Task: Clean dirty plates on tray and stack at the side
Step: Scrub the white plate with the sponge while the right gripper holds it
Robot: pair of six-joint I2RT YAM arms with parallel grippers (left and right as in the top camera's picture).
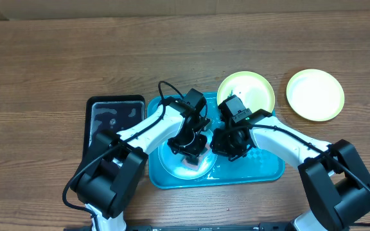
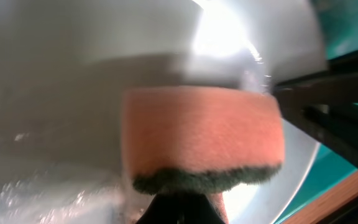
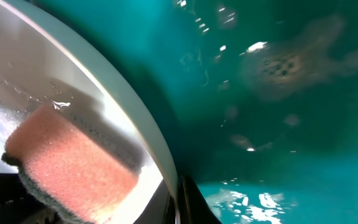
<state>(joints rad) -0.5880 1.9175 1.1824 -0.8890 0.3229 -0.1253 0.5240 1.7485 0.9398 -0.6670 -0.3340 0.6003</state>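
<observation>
A light blue plate with a wet white centre lies in the turquoise tray. My left gripper is shut on a pink sponge with a dark green scrub side and presses it onto the plate near its right rim. My right gripper is shut on the plate's right rim, one finger on each side of it. The sponge also shows in the right wrist view. One yellow-green plate overlaps the tray's far edge. The other yellow-green plate lies on the table to the right.
A smaller black tray with smeared contents stands just left of the turquoise tray. The tray floor is wet, with a murky smear. The wooden table stretches around both trays.
</observation>
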